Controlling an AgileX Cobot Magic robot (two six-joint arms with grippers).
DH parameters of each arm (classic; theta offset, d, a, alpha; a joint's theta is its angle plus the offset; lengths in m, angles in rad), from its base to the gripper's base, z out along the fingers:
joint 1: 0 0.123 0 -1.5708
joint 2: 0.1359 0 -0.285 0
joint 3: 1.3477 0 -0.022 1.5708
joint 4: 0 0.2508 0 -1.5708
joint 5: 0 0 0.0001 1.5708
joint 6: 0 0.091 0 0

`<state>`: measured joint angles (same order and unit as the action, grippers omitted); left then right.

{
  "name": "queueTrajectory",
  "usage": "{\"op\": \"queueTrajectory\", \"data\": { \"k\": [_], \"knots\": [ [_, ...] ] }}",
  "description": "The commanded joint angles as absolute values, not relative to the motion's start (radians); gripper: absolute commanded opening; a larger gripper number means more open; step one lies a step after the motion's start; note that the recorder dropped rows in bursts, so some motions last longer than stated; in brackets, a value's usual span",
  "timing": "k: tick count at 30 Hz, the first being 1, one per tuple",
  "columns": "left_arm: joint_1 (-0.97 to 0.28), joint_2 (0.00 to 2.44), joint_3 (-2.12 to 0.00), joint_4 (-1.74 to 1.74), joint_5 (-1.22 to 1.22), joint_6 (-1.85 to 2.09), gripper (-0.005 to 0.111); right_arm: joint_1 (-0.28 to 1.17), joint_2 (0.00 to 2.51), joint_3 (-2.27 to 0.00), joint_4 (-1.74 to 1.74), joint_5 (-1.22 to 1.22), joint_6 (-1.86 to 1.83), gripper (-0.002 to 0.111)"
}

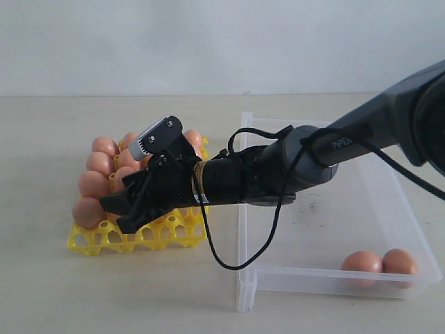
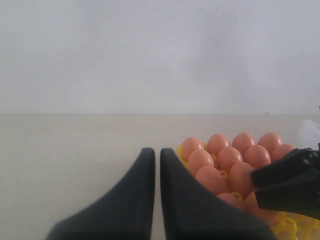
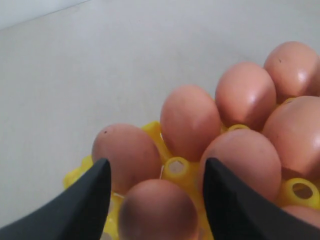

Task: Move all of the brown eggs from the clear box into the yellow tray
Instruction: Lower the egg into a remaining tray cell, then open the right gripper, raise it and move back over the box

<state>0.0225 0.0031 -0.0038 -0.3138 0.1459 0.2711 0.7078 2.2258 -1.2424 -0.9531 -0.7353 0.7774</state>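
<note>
On the tray [image 1: 104, 240] sit most of the eggs [image 1: 99, 164], packed close in rows. The right gripper [image 1: 115, 214] and its arm [image 1: 292, 167] cover many of them in the outside view, so I cannot count them. The left wrist view cuts off the near part of the tray too.

The eggs are smooth and orange-brown, and they all look the same. The tray is bright yellow, and its front cups show as open rings. Two more eggs [image 1: 361, 263] lie side by side in the near right corner of the box [image 1: 247, 209]. The box is clear and stands just beside the tray.

The right gripper reaches across from the box side and hangs low over the tray. Its black fingers [image 3: 85, 205] stand wide apart with one egg [image 3: 157, 210] between them. A thin gap shows on each side, so it is not squeezing the egg.

The left gripper [image 2: 156, 155] is well away from the tray, with its fingers almost pressed together and nothing between them. A black cable [image 1: 215, 250] loops down from the arm over the box edge. Everything rests on a pale table [image 1: 139, 299], with a white wall [image 1: 208, 42] behind.
</note>
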Motion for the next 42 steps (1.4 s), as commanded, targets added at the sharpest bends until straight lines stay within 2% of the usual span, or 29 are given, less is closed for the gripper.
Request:
{"op": "queueTrajectory", "data": {
  "k": [1, 11, 18, 20, 22, 25, 27, 31, 37, 42],
  "knots": [
    [0.025, 0.0, 0.0, -0.319, 0.131, 0.271, 0.004, 0.709, 2.216, -1.246, -0.956, -0.733, 0.78, 0.051],
    [0.025, 0.0, 0.0, -0.319, 0.131, 0.271, 0.004, 0.707, 2.022, -1.246, -1.195, -0.6, 0.939, 0.051],
    [0.025, 0.0, 0.0, -0.319, 0.131, 0.271, 0.004, 0.707, 1.861, -1.245, -1.542, -0.238, 1.216, 0.049],
    [0.025, 0.0, 0.0, -0.319, 0.131, 0.271, 0.004, 0.707, 1.825, -1.237, -1.611, -0.109, 1.302, 0.041],
    [0.025, 0.0, 0.0, -0.319, 0.131, 0.271, 0.004, 0.707, 1.797, -1.223, -1.623, -0.006, 1.325, 0.029],
    [0.025, 0.0, 0.0, -0.319, 0.131, 0.271, 0.004, 0.707, 1.758, -1.206, -1.619, 0.129, 1.325, 0.0],
    [0.025, 0.0, 0.0, -0.319, 0.131, 0.271, 0.004, 0.707, 1.739, -1.196, -1.612, 0.223, 1.325, 0.0],
    [0.025, 0.0, 0.0, -0.319, 0.131, 0.271, 0.004, 0.707, 1.72, -1.188, -1.479, 0.395, 1.175, 0.0],
    [0.025, 0.0, 0.0, -0.319, 0.131, 0.271, 0.004, 0.707, 1.72, -1.188, -1.179, 0.693, 0.651, 0.0],
    [0.025, 0.0, 0.0, -0.319, 0.131, 0.271, 0.004, 0.707, 1.72, -1.188, -1.001, 0.864, 0.372, 0.0]
  ]
}}
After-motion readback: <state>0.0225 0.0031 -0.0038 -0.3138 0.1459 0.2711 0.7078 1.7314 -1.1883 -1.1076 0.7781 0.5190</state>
